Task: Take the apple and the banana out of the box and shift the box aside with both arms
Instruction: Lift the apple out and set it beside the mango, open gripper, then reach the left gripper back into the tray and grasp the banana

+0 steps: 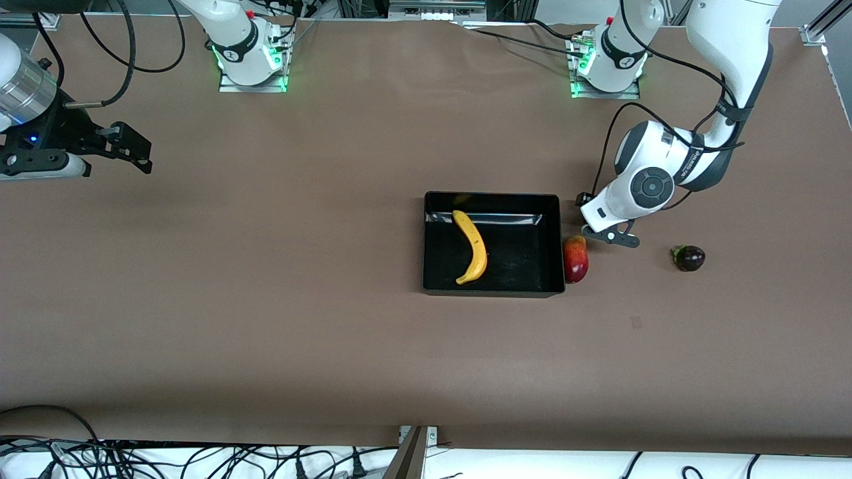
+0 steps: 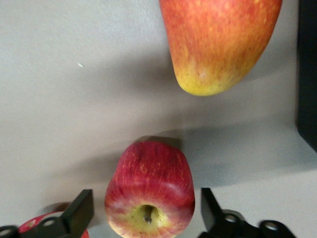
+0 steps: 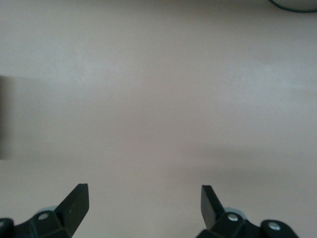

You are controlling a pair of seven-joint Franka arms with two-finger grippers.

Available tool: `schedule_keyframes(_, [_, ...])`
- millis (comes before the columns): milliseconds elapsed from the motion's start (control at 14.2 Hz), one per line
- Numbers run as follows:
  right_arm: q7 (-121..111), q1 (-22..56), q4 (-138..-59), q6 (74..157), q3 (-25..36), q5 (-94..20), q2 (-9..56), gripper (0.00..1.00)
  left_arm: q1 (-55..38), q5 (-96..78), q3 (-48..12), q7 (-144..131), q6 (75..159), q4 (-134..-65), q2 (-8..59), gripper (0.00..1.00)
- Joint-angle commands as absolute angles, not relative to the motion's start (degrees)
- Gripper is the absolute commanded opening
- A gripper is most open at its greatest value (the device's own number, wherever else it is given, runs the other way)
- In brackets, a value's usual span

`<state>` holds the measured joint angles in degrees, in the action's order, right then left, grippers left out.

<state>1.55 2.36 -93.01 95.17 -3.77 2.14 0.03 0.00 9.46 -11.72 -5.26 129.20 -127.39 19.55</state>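
Banana (image 1: 471,247): I see it lying in the black tray (image 1: 546,266), long axis running from the robots' side toward the front camera, the curve bowing toward the left arm's end of the counter (image 1: 266,299).

Tray: rests flat on the counter, long sides parallel to the counter's long edge.

Mango (image 1: 576,259): red-and-yellow, on the counter just beside the tray's wall at the left arm's end; I cannot tell whether it touches. Long axis points toward the front camera. In the left wrist view its yellow tip (image 2: 218,44) points toward the apple.

Apple (image 2: 149,191): red with a yellow stem hollow, seen only in the left wrist view, on the counter between the spread jaws of the left gripper (image 2: 148,218), neither finger (image 2: 79,213) touching it.

Left gripper (image 1: 616,234): low over the counter beside the mango, jaws apart.

Right gripper (image 1: 133,150): waiting over the right arm's end of the counter, jaws (image 3: 143,208) spread wide, nothing between them.

Dark purple fruit (image 1: 689,258): on the counter toward the left arm's end, well apart from the tray.
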Motion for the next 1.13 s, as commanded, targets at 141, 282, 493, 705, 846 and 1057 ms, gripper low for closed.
schedule_keyframes(141, [1.7,1.7,-92.8,94.4,-4.5,1.5,-0.6,1.00,-2.9,9.1,-13.7,-5.0,108.2,-108.2,17.5,1.00])
schedule_keyframes(282, [1.7,1.7,-92.8,94.4,-4.5,1.5,-0.6,1.00,-5.7,6.1,-14.3,-5.3,101.9,-96.2,21.5,1.00])
schedule_keyframes(493, [1.7,1.7,-92.8,94.4,-4.5,1.5,-0.6,1.00,-10.7,0.3,-14.3,-9.2,102.1,-86.9,28.5,1.00])
schedule_keyframes(705, [1.7,1.7,-92.7,94.5,-4.6,1.4,-0.6,1.00,-16.4,1.2,-14.1,-21.0,109.9,-84.8,34.4,1.00])
schedule_keyframes(846, [1.7,1.7,-92.7,94.5,-4.6,1.4,-0.6,1.00,-17.5,1.4,-14.1,-24.7,115.2,-86.0,38.4,1.00])
schedule_keyframes(1057, [1.7,1.7,-92.8,94.3,-4.3,1.4,-0.6,1.00,-20.5,1.3,-14.1,-27.9,120.7,-86.2,41.7,1.00])
